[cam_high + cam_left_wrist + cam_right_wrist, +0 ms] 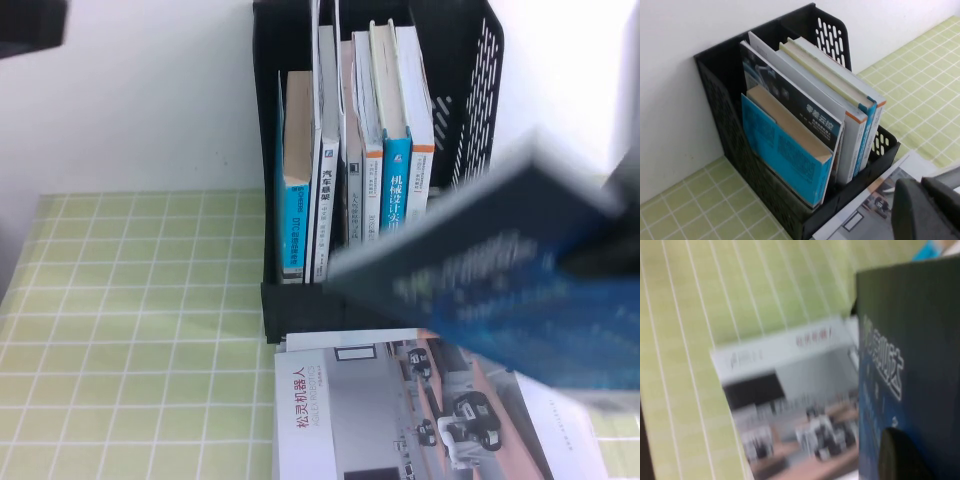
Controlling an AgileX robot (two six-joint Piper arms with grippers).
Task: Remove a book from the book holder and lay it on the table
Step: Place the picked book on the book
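Half done, we judge: our right gripper [900,455] clamps the dark blue magazine [520,290] aloft at right of frame — clear of the black file rack [480,90], not yet on the grid cloth [130,330] — while the left gripper [927,210], upper left, cannot be read.

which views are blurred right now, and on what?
High view: dark blue glossy magazine smeared, held at right gripper; black plastic rack sharp. Right wrist view: everything soft, including the grey-white robot magazine. Left wrist view: crisp; left gripper dark foreground.
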